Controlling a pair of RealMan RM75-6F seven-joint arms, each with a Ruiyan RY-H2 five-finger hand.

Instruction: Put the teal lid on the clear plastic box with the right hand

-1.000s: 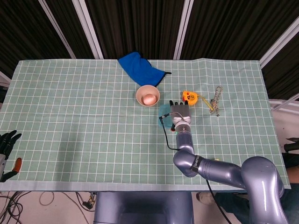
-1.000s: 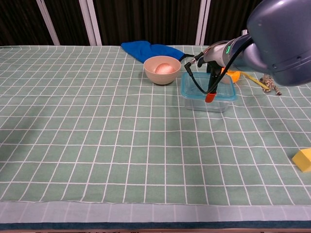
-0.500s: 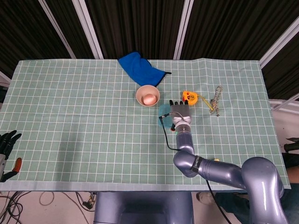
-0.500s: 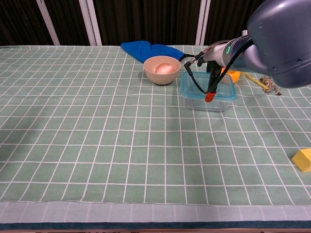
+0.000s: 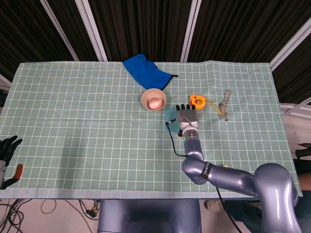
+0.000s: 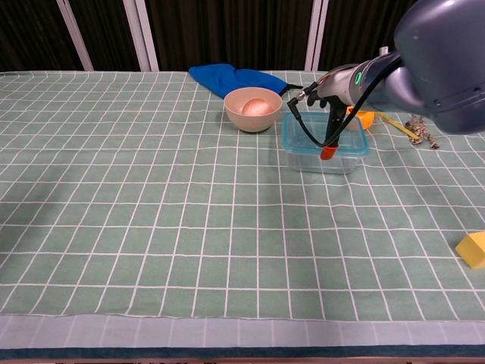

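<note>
Evidently the right hand (image 5: 186, 116) is tilted, palm down, over the teal lid (image 6: 303, 136), which already sits on the clear plastic box (image 6: 326, 160) just right of and nearer than the pink bowl (image 6: 252, 109). From the head view the fingers look spread and laid forward over the lid, gripping nothing; that posture suits pressing the lid down so it seats on the rim, though whether the palm actually touches the lid cannot be told, since the arm hides the contact from the chest view. The box stands near the middle of the green checked cloth (image 6: 151, 212), with the orange tape measure (image 5: 197, 101) just beyond it to the right and the blue cloth (image 5: 145, 71) farther off behind the bowl, so the hand has room to bear straight down without nudging neighbours. The left hand (image 5: 7, 148) rests at the near left edge of the table, well apart from the work, fingers loosely apart and holding nothing. Against the frames from a second ago almost nothing differs: the lid, box and bowl keep their places, and the right arm has shifted only slightly, which I read as a settling press.
</note>
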